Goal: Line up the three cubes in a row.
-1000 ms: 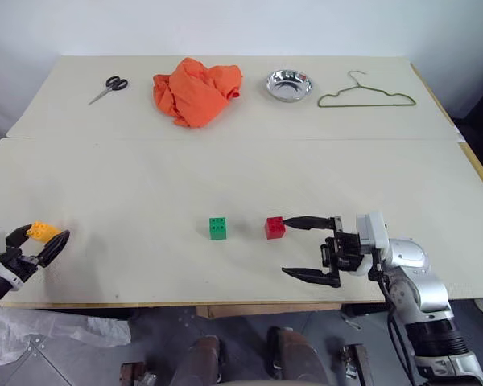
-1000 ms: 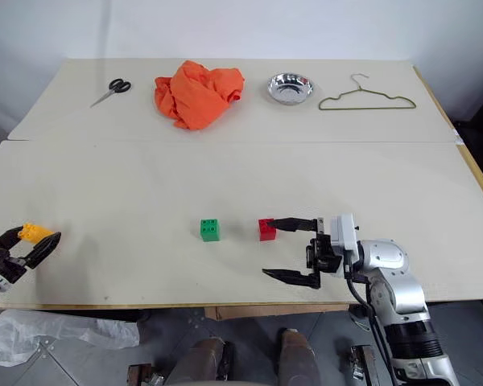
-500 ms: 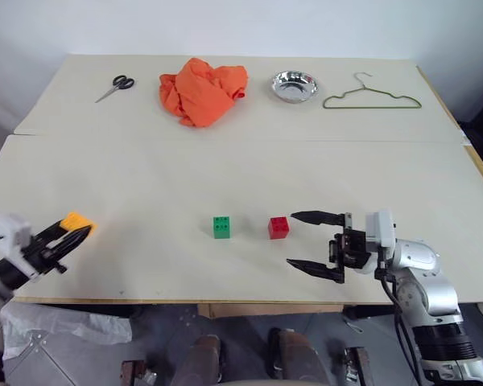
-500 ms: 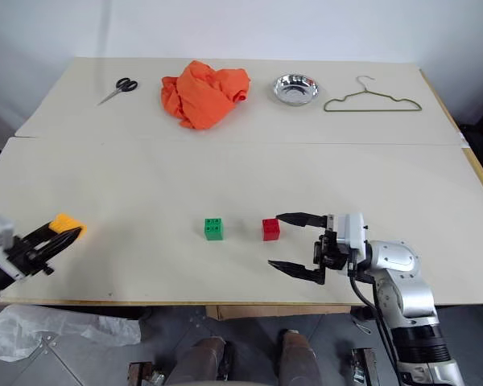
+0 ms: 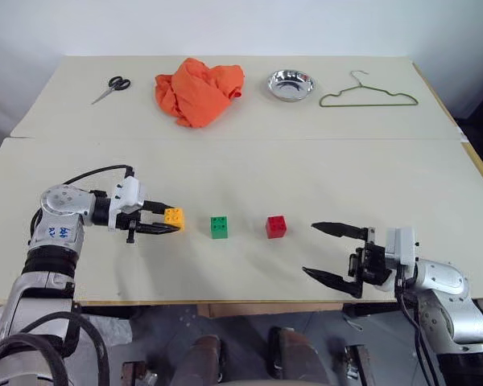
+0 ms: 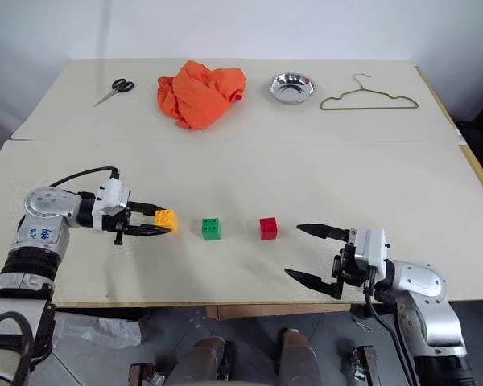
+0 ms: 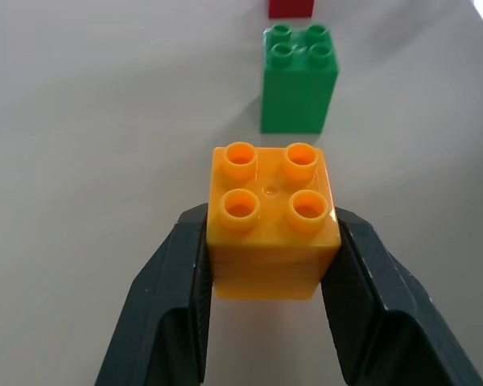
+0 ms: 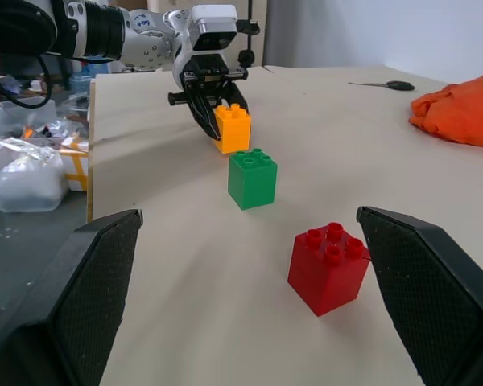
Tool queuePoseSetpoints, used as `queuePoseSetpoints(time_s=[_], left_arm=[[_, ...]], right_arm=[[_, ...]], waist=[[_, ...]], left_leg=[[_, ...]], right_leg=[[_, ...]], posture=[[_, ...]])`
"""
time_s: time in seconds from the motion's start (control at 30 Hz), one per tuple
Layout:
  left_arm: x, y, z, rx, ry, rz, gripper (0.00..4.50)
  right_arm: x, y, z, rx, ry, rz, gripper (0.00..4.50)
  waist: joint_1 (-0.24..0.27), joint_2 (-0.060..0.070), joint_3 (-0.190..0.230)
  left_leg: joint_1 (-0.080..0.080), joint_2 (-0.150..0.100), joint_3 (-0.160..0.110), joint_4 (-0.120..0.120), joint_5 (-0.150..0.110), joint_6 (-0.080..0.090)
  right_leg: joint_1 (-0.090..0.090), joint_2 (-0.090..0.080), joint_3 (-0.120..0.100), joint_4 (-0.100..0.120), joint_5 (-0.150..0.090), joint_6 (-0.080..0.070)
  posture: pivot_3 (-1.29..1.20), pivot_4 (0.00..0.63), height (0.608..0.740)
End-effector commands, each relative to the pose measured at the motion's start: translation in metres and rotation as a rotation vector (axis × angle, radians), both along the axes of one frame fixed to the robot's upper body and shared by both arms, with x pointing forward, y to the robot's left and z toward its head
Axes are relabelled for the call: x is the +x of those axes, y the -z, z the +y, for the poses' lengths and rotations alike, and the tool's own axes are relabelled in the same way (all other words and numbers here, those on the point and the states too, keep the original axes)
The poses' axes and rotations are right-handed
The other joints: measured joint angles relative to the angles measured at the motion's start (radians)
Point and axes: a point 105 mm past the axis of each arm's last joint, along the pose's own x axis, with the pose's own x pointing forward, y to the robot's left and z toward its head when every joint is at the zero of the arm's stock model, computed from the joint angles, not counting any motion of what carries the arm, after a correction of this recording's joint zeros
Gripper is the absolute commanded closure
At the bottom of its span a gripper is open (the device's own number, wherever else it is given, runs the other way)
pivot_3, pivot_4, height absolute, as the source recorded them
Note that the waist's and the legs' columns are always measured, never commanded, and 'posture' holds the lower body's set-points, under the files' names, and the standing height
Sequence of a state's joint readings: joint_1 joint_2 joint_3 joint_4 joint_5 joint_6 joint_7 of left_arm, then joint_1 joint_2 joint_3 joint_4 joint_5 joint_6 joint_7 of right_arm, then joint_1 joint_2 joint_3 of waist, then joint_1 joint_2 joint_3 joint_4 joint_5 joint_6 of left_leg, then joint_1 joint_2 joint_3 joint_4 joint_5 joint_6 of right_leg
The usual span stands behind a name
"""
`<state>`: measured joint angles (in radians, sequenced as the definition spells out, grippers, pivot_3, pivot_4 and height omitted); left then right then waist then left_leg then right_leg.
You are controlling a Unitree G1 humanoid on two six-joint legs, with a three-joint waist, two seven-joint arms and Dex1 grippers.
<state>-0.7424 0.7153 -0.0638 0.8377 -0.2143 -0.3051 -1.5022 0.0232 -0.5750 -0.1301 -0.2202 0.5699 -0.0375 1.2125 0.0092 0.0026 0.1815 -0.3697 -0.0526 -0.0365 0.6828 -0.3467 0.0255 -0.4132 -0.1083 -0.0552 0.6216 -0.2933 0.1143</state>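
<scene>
Since the earlier frames the left hand (image 5: 163, 223) is swinging in from the counter's (image 5: 241, 169) left edge with the yellow cube (image 5: 174, 216), now just left of the green cube (image 5: 219, 227), while the right hand (image 5: 332, 253) is drawing back to the right, away from the red cube (image 5: 276, 226). The left hand is clamping the yellow cube between both fingers (image 7: 169, 297), studs up; the right hand is standing wide open, holding and touching nothing. Yellow, green and red are sitting roughly in a row near the counter's front, small gaps between them, green and red upright on the surface.
</scene>
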Motion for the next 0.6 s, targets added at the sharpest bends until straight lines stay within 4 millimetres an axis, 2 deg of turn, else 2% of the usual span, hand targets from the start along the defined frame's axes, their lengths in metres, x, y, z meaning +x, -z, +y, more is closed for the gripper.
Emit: queuePoseSetpoints(time_s=[0.03, 0.4, 0.47, 0.6], left_arm=[[-0.008, 0.005, 0.002, 0.043, 0.092, 0.050, 3.01], [-0.017, 0.014, -0.005, 0.038, 0.141, 0.098, 3.01], [-0.018, 0.014, -0.004, 0.032, 0.135, 0.097, 2.29], [-0.016, 0.015, 0.002, 0.056, 0.104, 0.069, 1.19]], right_arm=[[-0.005, -0.010, -0.004, -0.006, 0.028, -0.043, 0.00], [-0.004, -0.008, -0.005, -0.012, 0.035, -0.036, 0.00], [-0.002, -0.008, -0.005, -0.014, 0.030, -0.036, 0.00], [0.002, -0.008, -0.004, -0.016, 0.013, -0.037, 0.00]], waist=[[0.002, 0.000, 0.000], [0.013, 0.000, 0.000], [0.013, 0.000, 0.000], [0.013, 0.000, 0.000]], left_leg=[[0.000, 0.000, 0.000, 0.000, 0.000, 0.000], [0.000, -0.001, 0.000, 0.001, 0.000, 0.001], [0.000, -0.001, 0.000, 0.001, 0.000, 0.001], [0.000, -0.001, 0.000, 0.001, 0.000, 0.001]], right_leg=[[0.000, 0.000, 0.000, 0.000, 0.000, 0.000], [0.000, -0.002, 0.002, 0.000, 0.000, 0.001], [0.000, -0.002, 0.002, 0.000, 0.000, 0.001], [0.000, -0.001, 0.002, 0.000, 0.000, 0.001]], posture=[[0.00, 0.150, 0.740], [0.00, 0.150, 0.740], [0.00, 0.150, 0.740], [0.00, 0.150, 0.740]])
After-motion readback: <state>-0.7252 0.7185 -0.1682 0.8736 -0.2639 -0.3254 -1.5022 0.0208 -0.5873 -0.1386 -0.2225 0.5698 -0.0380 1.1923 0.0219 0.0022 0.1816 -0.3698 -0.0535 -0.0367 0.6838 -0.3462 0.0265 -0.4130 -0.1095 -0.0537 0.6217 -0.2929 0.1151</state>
